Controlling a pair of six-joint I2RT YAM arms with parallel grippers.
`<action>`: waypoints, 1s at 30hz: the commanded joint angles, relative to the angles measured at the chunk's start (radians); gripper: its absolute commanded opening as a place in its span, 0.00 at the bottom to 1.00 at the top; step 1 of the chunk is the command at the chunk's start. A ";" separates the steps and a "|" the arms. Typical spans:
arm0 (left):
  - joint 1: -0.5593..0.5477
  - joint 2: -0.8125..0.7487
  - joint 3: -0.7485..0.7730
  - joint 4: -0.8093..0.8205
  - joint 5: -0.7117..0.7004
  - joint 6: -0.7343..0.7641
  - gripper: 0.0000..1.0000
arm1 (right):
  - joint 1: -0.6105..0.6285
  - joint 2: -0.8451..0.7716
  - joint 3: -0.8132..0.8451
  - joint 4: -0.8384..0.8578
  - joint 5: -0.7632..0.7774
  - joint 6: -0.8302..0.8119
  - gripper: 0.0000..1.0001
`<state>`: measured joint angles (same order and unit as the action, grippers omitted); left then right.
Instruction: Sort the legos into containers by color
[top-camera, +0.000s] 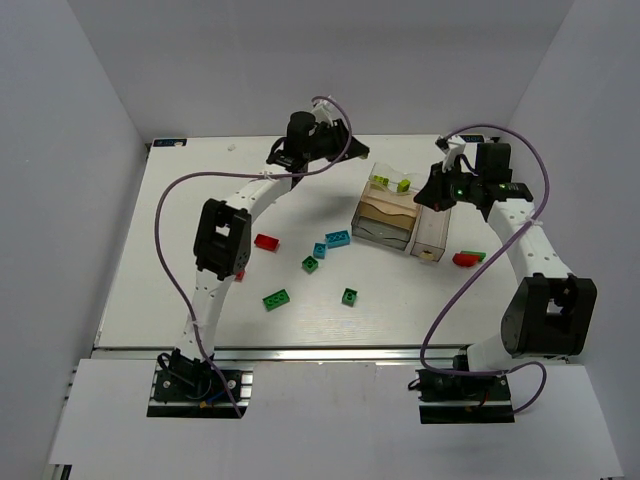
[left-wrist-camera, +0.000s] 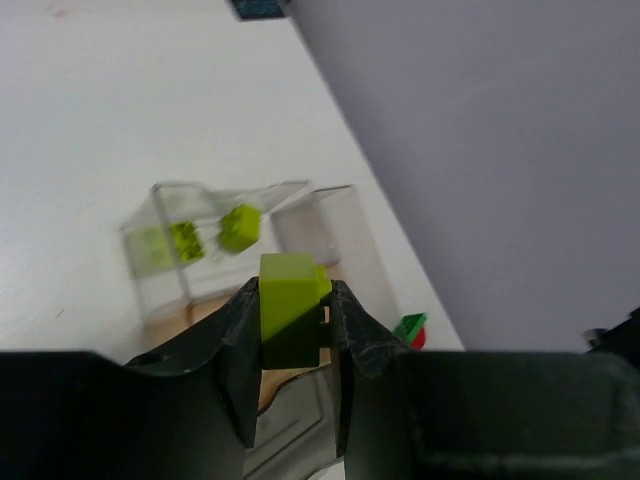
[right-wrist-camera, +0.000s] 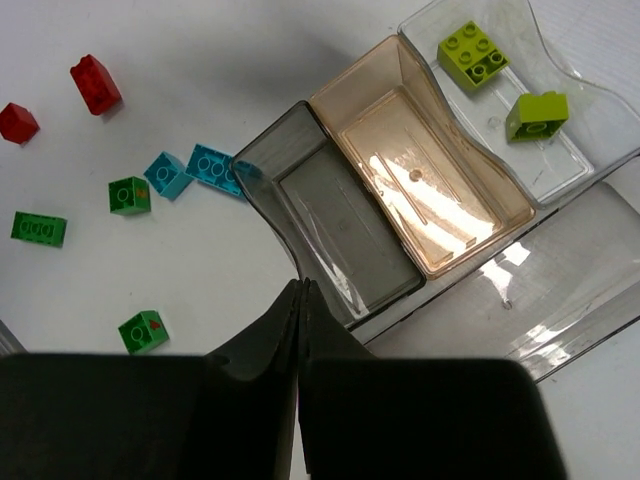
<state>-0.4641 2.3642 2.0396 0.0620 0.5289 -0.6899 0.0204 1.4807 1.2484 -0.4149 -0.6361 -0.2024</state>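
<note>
Lime plastic shows between the fingers of the left hand (left-wrist-camera: 292, 335). It grips a lime brick (left-wrist-camera: 288, 285) by its sides, with the two black fingers (left-wrist-camera: 240, 330) closed onto it and the brick's top standing above their tips. In the left wrist view the clear box (left-wrist-camera: 200, 250) lies beyond the held brick and apart from it. Two more lime bricks (left-wrist-camera: 238, 227) sit inside that box.

The right hand (right-wrist-camera: 301, 300) has its fingers pressed together with nothing between them. In its own wrist view the tips line up with a wall of the grey box (right-wrist-camera: 335, 225); how high it hangs above the box cannot be told.

The four containers stand touching in a cluster right of the middle of the table (top-camera: 150, 250). The grey box is nearest the arms, the amber box (right-wrist-camera: 430, 170) is behind it and the clear box is farthest. A long narrow box (right-wrist-camera: 560, 310) runs along their right side.

More bricks lie loose on the table left of the cluster. Two cyan bricks (right-wrist-camera: 212, 165) sit just beside each other. Three dark green bricks (right-wrist-camera: 130, 195) are spread nearer the arms, and two red bricks (right-wrist-camera: 95, 83) lie farther left. Right of the long narrow box, a red brick (top-camera: 463, 260) and a green brick (top-camera: 478, 256) lie touching.

A small blue tag (top-camera: 165, 142) sits at the table's far left corner, its print too small to read. Any lettering on the studs is also too small to make out.
</note>
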 joint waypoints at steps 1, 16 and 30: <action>-0.019 0.078 0.118 0.073 0.083 -0.107 0.12 | -0.008 -0.033 -0.009 0.047 0.009 0.024 0.03; -0.090 0.217 0.211 0.164 -0.009 -0.189 0.23 | -0.050 -0.049 -0.023 0.045 0.001 0.031 0.08; -0.108 0.253 0.231 0.087 -0.128 -0.146 0.41 | -0.062 -0.072 -0.055 0.039 -0.025 0.034 0.15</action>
<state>-0.5671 2.6286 2.2261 0.1646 0.4393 -0.8577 -0.0334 1.4422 1.1965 -0.3931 -0.6353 -0.1738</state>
